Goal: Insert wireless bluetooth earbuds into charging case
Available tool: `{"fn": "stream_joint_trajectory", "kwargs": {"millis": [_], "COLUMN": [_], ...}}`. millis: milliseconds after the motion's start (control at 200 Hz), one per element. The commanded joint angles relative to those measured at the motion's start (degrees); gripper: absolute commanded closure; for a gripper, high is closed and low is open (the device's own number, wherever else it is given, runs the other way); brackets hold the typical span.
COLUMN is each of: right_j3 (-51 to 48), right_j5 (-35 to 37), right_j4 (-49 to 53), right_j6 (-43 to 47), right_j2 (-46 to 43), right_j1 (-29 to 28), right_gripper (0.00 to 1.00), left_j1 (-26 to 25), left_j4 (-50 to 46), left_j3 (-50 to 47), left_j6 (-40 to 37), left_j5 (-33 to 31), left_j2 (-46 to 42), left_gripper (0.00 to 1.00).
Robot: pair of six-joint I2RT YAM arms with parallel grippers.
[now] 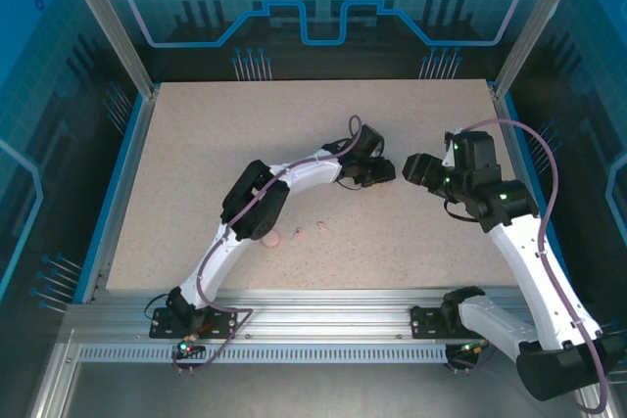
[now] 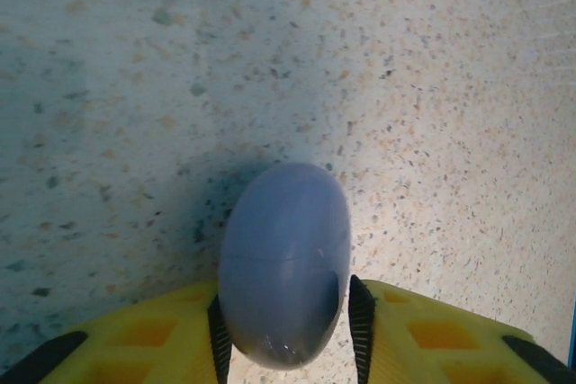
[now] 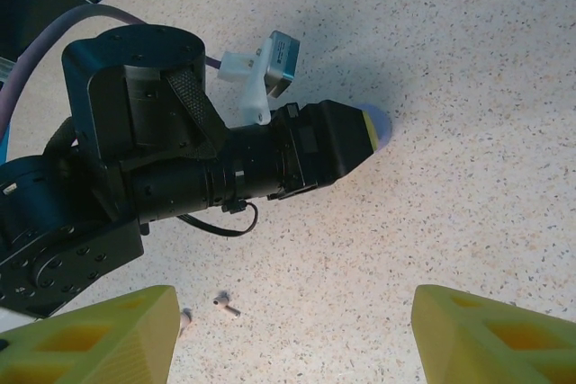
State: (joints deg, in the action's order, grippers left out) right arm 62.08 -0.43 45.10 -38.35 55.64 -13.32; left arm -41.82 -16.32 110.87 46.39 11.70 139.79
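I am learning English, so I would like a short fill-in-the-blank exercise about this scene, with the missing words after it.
1. The lavender case sits ___ the jaws of the left gripper.
2. The right gripper has its jaws ___, with nothing between them.
3. The fingers of the right gripper are ___ in colour.
4. A tiny earbud lies loose on the speckled ___.
Missing words: between; open; yellow; table.

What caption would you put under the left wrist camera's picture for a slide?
Rounded lavender case on the speckled table, flanked by the left pincer's two yellow fingers.
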Motion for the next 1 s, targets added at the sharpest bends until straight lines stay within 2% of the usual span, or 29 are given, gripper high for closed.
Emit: {"fn": "stream_joint_trajectory", "kwargs": {"millis": [0,310,540,625,740,765,860,875,900,970,995], "right_j3": [1.7,2.3,1.9,1.7,0.9,0.7,0.4,0.3,0.3,-0.3,-0.6], "right_j5": [-0.1,0.4,-0.3,-1.3,-3.9,-4.5,-5.7,-5.6,-5.5,-4.3,-3.7], "right_j4": [1.4,2.5,2.5,2.4,1.5,1.1,0.6,0.6,0.6,0.0,-0.4], "right_j6": [1.2,2.0,2.8,2.9,3.3,3.5,4.3,4.3,4.2,3.4,3.0], "right_j2": [0.3,0.3,0.5,0.9,2.2,2.5,4.5,4.9,5.4,6.8,7.3], "right_j1": [1.0,1.2,1.4,1.3,1.1,0.9,-0.8,-1.2,-2.1,-5.2,-6.4], "right_gripper": [0.30,0.30,0.30,0.30,0.30,0.30,0.30,0.30,0.30,0.30,0.30], "left_j1": [0.5,2.2,2.9,2.9,3.1,3.2,3.7,3.8,4.0,4.6,5.0], "left_j4": [-3.3,-4.1,-4.0,-3.5,-1.9,-1.5,0.7,1.0,1.5,3.0,3.3], "left_j3": [1.6,-2.5,-8.7,-12.3,-18.4,-19.9,-26.2,-27.3,-28.8,-33.6,-35.2], "left_j6": [-1.8,-6.0,-12.7,-14.8,-17.1,-17.4,-18.2,-18.3,-18.4,-18.8,-18.9], "left_j5": [-0.6,-4.1,-8.8,-10.7,-13.6,-14.3,-16.5,-16.9,-17.6,-18.7,-19.1], "left_j2": [-0.5,-7.1,-17.6,-22.3,-29.1,-30.3,-36.5,-37.4,-39.0,-43.4,-44.8], "left_gripper": [0.58,0.50,0.41,0.35,0.32,0.27,0.24,0.18,0.14,0.11,0.02]}}
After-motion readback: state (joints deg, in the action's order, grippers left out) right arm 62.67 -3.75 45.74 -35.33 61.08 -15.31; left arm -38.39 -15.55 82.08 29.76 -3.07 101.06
